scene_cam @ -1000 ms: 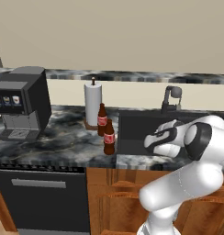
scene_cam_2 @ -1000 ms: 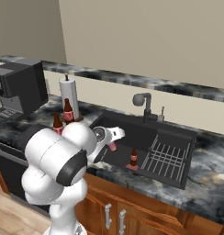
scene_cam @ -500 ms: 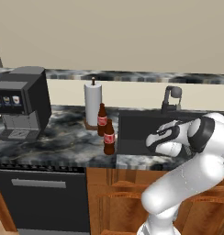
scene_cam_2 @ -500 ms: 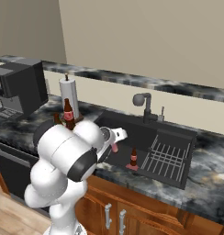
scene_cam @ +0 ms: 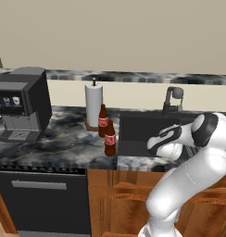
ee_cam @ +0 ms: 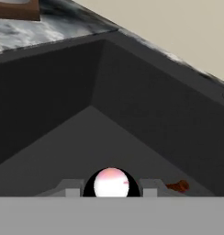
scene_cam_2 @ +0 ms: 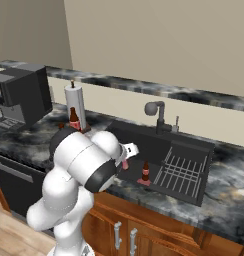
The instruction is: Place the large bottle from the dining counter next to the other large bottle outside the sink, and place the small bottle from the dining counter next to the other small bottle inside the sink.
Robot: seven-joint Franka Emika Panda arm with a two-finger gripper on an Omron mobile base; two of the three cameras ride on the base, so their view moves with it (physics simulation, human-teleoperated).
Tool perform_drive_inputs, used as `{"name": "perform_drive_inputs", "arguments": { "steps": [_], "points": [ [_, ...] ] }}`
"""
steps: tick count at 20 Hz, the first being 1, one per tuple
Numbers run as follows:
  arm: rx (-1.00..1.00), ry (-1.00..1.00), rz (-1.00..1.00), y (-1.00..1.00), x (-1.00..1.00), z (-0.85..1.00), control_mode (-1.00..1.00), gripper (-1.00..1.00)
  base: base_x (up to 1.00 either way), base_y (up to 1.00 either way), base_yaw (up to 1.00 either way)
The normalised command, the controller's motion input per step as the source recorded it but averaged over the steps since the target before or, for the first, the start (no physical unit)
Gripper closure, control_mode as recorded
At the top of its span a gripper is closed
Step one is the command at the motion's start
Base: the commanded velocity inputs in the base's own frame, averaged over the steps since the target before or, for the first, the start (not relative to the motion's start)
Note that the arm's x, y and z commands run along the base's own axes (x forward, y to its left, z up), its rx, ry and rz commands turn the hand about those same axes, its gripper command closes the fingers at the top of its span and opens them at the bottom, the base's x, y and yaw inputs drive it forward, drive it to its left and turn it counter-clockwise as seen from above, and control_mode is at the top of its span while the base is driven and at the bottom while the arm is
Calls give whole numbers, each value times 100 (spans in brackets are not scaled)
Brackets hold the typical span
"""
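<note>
Now my fingers are clenched on the small bottle above the sink, and an early release may tip it over.

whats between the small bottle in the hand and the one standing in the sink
Bare dark sink floor. In the right base view the held small bottle hangs left of the standing one, nothing between.
</note>
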Motion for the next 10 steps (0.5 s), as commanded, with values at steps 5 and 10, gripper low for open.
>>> {"name": "perform_drive_inputs", "arguments": {
  "steps": [5,10],
  "points": [
    [0,0,4,0,2,-28,-100,-100,0,0,0],
    [0,-1,2,-11,2,-12,-100,-100,0,0,0]
  ]
}}
